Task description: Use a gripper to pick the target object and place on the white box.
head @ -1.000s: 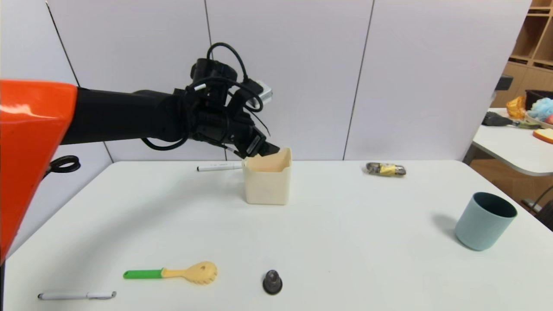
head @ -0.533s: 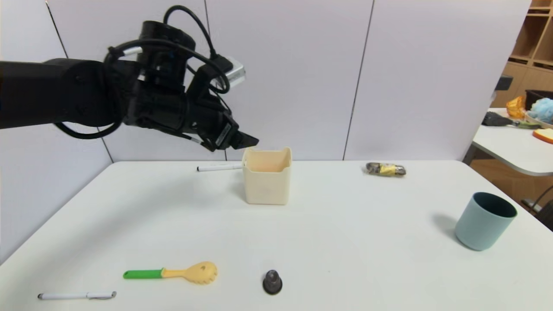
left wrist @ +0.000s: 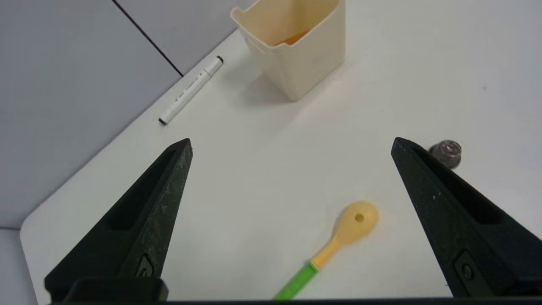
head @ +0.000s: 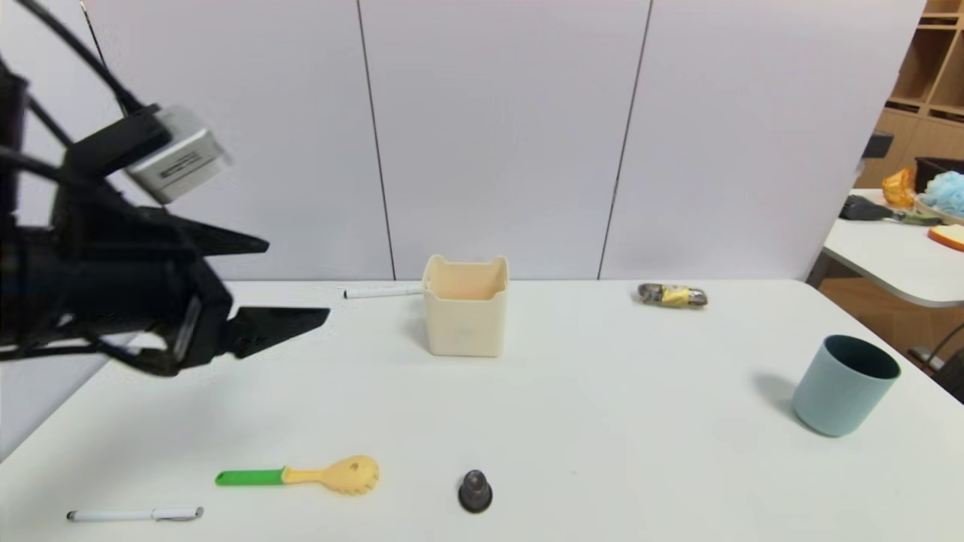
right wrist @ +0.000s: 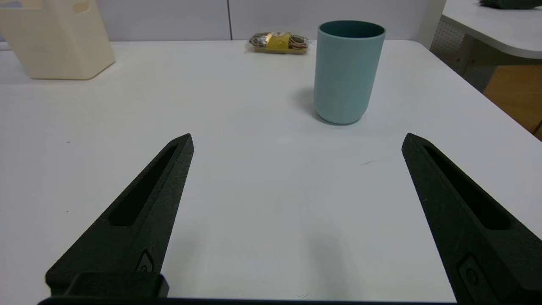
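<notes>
The white box (head: pixel 465 324) stands at the back middle of the table, upright. In the left wrist view a golden-orange sliver of the target object (left wrist: pixel 293 38) shows low inside the box (left wrist: pixel 305 67); the box wall hides the rest. My left gripper (head: pixel 297 278) hangs open and empty in the air at the left, well away from the box, above the table's left part (left wrist: pixel 291 144). My right gripper (right wrist: pixel 297 137) is open and empty, low over the table near its front right. It does not show in the head view.
A white marker (head: pixel 380 290) lies left of the box. A yellow-banded wrapped bar (head: pixel 672 294) lies at the back right and a grey-blue cup (head: pixel 843 388) at the right. Along the front edge are a green-handled spoon (head: pixel 301 476), a dark knob (head: pixel 475 491) and a pen (head: pixel 134 515).
My left gripper has drawn back from the box's rim, up and then far to the left and closer to the head camera, with its jaws open. Nothing on the table has moved.
</notes>
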Robot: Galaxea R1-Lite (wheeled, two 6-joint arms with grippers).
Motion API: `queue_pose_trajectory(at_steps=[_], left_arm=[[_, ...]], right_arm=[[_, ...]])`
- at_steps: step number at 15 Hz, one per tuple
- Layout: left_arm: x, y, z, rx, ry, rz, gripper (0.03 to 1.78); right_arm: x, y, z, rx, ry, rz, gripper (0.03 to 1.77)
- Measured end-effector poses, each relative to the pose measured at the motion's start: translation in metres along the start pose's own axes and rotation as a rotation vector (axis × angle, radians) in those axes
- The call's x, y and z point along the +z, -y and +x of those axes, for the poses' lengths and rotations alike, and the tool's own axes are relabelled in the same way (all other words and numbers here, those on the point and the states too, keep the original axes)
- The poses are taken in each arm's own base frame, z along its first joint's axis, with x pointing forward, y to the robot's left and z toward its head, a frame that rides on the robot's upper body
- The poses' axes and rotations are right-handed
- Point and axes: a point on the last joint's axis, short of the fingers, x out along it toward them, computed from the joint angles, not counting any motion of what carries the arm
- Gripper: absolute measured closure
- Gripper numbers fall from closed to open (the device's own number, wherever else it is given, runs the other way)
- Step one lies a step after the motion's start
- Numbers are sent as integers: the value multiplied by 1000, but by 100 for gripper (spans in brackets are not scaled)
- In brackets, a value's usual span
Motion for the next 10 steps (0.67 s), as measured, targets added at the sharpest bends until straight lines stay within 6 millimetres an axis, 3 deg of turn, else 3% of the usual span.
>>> queue_pose_trajectory(at_steps=[4,10], left_arm=[[-52,27,-56,66,75,-44,12],[-115,59,-107,323,252,-50,12]], right_arm=[[0,0,0,0,0,0,10],[0,0,0,1,0,0,10]])
